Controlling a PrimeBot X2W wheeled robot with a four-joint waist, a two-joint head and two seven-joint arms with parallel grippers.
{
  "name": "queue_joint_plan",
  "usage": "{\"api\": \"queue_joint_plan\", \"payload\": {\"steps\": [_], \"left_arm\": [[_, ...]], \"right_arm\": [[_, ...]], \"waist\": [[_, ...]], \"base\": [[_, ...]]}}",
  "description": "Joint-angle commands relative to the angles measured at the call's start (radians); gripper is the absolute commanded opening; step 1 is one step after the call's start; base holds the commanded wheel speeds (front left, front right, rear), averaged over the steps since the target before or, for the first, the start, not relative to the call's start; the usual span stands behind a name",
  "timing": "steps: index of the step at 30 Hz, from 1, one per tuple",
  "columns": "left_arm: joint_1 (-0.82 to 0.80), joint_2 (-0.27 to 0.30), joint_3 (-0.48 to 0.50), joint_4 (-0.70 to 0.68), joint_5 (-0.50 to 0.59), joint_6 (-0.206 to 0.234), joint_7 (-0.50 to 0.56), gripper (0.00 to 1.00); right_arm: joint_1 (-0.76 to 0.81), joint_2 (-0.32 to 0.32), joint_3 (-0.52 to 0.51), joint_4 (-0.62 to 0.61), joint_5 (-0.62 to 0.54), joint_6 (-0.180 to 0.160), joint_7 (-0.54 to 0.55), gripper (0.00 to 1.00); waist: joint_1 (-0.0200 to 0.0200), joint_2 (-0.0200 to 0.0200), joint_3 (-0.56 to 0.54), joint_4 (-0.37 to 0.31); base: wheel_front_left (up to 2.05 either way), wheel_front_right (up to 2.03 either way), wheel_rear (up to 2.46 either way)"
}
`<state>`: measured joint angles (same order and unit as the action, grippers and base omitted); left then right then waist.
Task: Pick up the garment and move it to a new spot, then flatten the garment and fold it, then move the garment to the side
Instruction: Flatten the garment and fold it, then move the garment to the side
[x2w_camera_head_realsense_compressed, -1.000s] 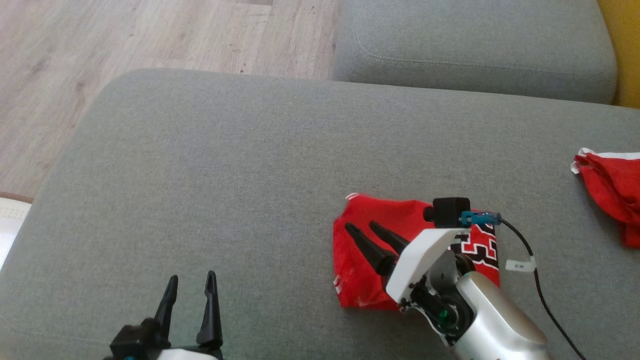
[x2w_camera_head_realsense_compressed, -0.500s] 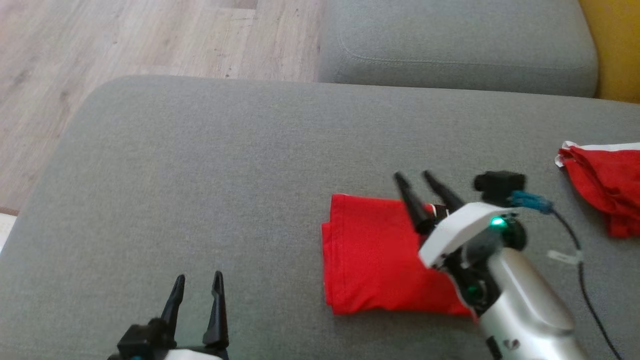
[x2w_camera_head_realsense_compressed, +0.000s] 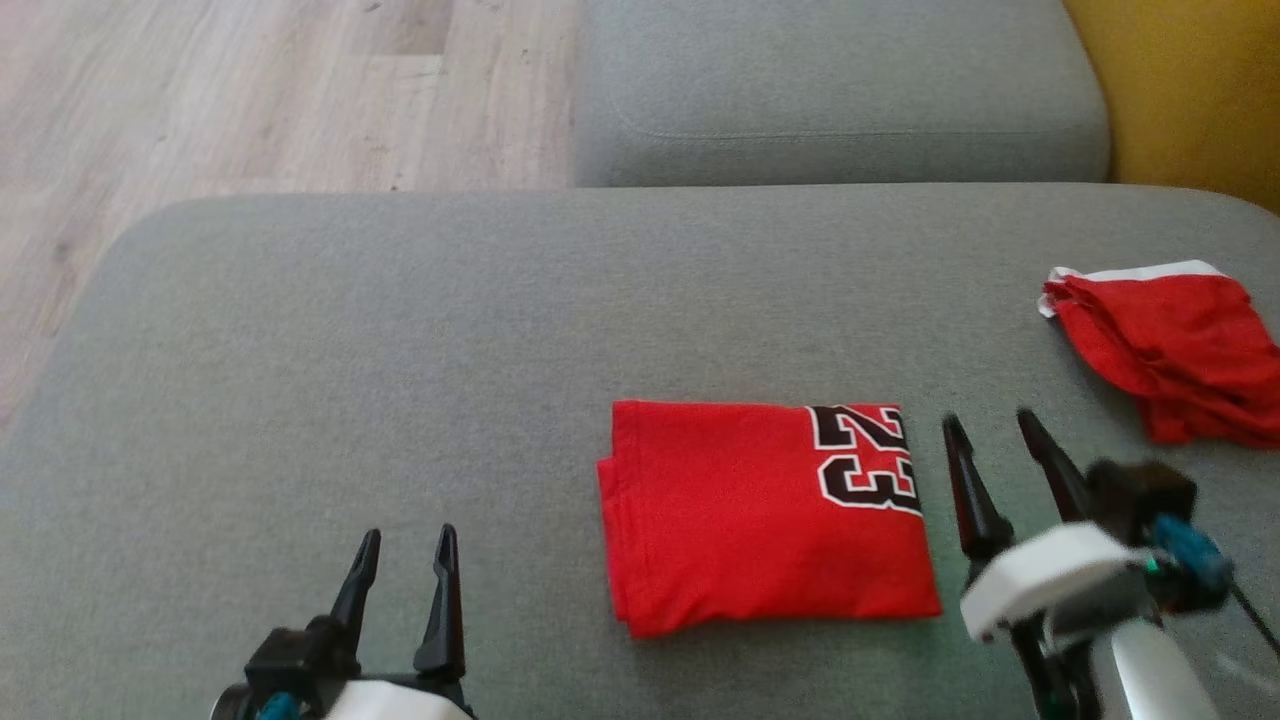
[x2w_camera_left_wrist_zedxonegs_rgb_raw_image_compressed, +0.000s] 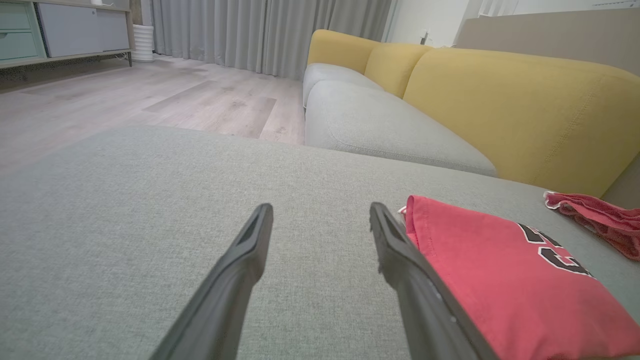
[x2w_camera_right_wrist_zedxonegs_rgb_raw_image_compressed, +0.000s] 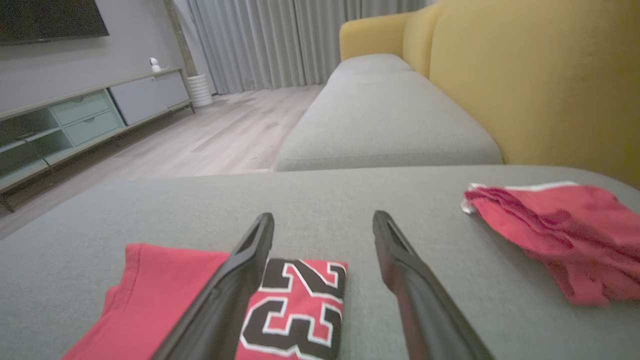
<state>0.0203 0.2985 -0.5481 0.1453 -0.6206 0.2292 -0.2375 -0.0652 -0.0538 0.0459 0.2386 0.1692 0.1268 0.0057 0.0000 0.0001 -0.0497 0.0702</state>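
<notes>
On grey woven cushion (x2w_camera_head_realsense_compressed: 300, 350): red jersey (x2w_camera_head_realsense_compressed: 740, 520), folded flat, rectangular, black numerals; crumpled red cloth (x2w_camera_head_realsense_compressed: 1170, 350) well apart, rightward. Left gripper (x2w_camera_head_realsense_compressed: 410, 533), right gripper (x2w_camera_head_realsense_compressed: 988, 417): spread, empty.

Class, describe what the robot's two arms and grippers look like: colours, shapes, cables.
The left gripper and right gripper each have two long, tapering black jaws on a white housing. The right arm also shows a silver forearm, a small black camera block and a blue connector.
</notes>
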Motion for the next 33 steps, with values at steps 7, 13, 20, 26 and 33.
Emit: {"api": "queue_joint_plan", "payload": {"steps": [7, 13, 20, 26, 33], "left_arm": [[-0.013, 0.012, 0.047, -0.02, -0.004, 0.018, -0.006, 1.0], [0.032, 0.013, 0.063, -0.027, -0.011, 0.024, -0.014, 1.0], [0.062, 0.02, 0.079, -0.034, -0.007, 0.022, -0.019, 1.0], [0.062, 0.017, 0.085, -0.036, -0.001, 0.021, -0.021, 1.0], [0.058, 0.017, 0.085, -0.034, 0.002, 0.021, -0.022, 1.0]], "right_arm": [[0.096, 0.003, 0.009, -0.097, 0.033, 0.004, -0.05, 1.0], [0.146, 0.003, 0.002, -0.087, 0.054, 0.004, -0.102, 1.0], [0.146, 0.003, -0.002, -0.056, 0.062, 0.004, -0.129, 1.0], [0.135, 0.003, 0.0, -0.031, 0.065, 0.004, -0.144, 1.0], [0.129, 0.003, 0.008, -0.015, 0.066, 0.004, -0.148, 1.0]], "waist": [[0.0, -0.0001, -0.023, -0.039], [0.0, -0.0001, -0.035, -0.046], [0.0, -0.0001, -0.042, -0.042], [0.0, -0.0001, -0.044, -0.037], [0.0, -0.0001, -0.043, -0.032]], "base": [[0.0, 0.0, 0.0], [0.0, 0.0, 0.0], [0.0, 0.0, 0.0], [0.0, 0.0, 0.0], [0.0, 0.0, 0.0]]}}
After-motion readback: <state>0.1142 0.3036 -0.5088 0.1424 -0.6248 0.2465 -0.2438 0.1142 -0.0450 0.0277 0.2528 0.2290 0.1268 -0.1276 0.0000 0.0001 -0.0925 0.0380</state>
